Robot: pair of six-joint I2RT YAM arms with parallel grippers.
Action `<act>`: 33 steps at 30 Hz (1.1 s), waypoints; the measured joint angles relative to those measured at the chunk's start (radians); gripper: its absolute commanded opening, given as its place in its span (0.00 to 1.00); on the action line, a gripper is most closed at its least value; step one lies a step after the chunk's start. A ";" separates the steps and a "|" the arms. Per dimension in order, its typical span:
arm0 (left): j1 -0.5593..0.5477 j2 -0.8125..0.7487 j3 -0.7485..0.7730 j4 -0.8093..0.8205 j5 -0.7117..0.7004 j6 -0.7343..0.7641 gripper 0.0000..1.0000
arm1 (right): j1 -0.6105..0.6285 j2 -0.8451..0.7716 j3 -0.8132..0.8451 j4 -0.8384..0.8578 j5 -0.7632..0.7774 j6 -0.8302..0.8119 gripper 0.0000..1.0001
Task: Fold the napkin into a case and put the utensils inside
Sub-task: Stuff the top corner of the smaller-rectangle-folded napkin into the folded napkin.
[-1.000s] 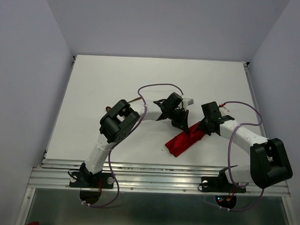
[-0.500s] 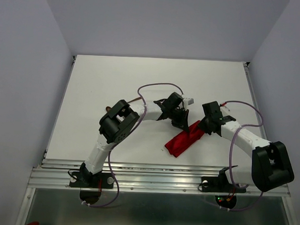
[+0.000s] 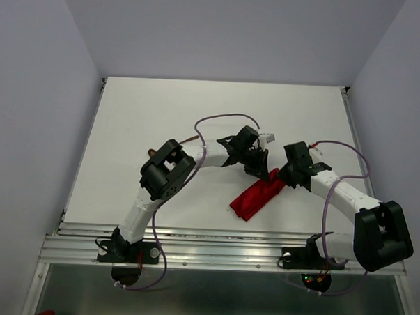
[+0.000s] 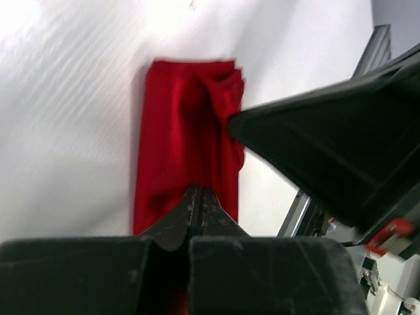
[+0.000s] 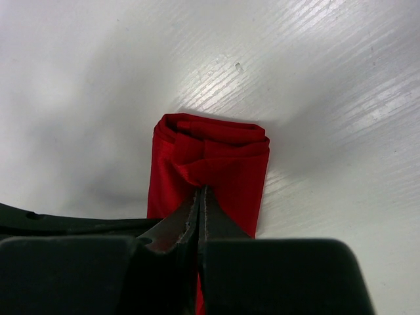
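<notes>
**Both tools shut, nose to nose at one end of the folded napkin**

Writing/brands first: only candidate is a small red-and-white tag (image 4: 392,236) low on the right of the left wrist view, way too blurry to read.

The bright red soft cloth napkin (image 3: 255,198) is folded into a long narrow strip. It lies flat on the white worktop (image 3: 163,113), diagonal, right of centre and nearer the front edge. The end seen from the right wrist cam has stacked folded layers (image 5: 210,141).

Poses: L arm rises from its base at the front, elbow bent over the left-middle of the worktop, forearm running right. R arm has its big joint at the front right, forearm angled up-left. The left tool (image 3: 264,171) and the right tool (image 3: 279,179) meet at the strip's far right end, just beside each other.

Tool state: both pinched fully closed. Tips of each sit on the red cloth (image 4: 199,195) (image 5: 200,195). Can't tell if a layer is caught between them.

Thin dark brown wooden utensil (image 3: 188,139) peeks out behind the L forearm, mostly hidden, well apart from the napkin.
</notes>
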 measured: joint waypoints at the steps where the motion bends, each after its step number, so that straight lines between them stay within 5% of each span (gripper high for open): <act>1: 0.000 0.008 0.016 0.002 0.006 -0.002 0.00 | 0.000 0.000 0.000 0.000 -0.001 0.000 0.01; 19: -0.035 0.130 0.129 0.019 0.053 -0.021 0.00 | 0.000 -0.021 0.000 -0.006 -0.003 -0.003 0.01; 33: -0.016 0.011 0.017 0.044 -0.007 0.010 0.00 | 0.000 -0.027 0.000 -0.007 -0.003 -0.003 0.01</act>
